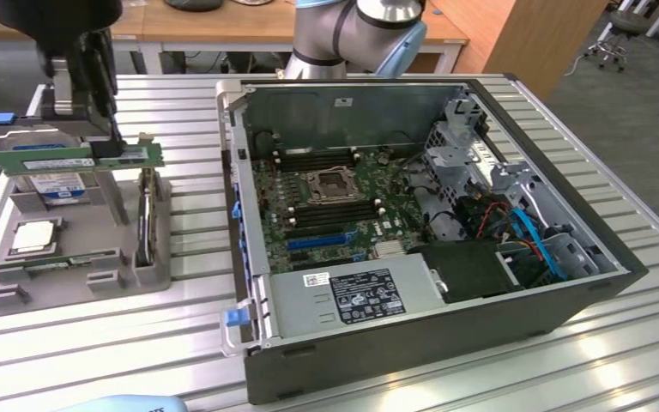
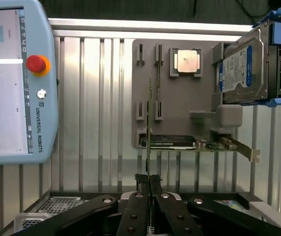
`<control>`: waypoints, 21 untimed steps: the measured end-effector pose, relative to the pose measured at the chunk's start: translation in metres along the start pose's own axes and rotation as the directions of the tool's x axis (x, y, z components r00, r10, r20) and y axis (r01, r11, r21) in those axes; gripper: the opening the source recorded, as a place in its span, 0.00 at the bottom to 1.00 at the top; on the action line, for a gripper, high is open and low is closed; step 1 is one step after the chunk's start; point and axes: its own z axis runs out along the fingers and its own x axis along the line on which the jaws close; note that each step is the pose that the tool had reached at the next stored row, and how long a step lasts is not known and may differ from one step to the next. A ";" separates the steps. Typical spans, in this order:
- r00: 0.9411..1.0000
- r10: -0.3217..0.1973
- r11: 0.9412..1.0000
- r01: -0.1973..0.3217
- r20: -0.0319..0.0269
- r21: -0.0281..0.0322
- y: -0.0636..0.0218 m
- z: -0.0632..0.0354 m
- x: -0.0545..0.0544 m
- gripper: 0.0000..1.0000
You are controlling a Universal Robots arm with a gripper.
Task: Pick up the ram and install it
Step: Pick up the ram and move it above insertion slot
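RAM stick [image 1: 66, 158] hangs clamped in the gripper [image 2: 149, 181], edges clear above the grey tray [image 1: 99, 230]. Computer case [image 1: 421, 343] lies at three o'clock.

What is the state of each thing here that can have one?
Gripper: shut on the ram.
Ram: held on edge above the gray holder.
Computer case: open, board exposed.
Hard drive: standing in the holder.
Processor: lying flat in the holder.
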 end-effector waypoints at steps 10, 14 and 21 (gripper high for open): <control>1.000 -0.004 1.000 0.004 0.000 0.000 -0.0606 -0.0023 0.000 0.12; 1.000 -0.005 1.000 0.005 0.000 0.000 -0.0728 -0.0027 0.000 0.12; 1.000 -0.007 1.000 0.007 0.000 0.000 -0.0932 -0.0034 0.000 0.12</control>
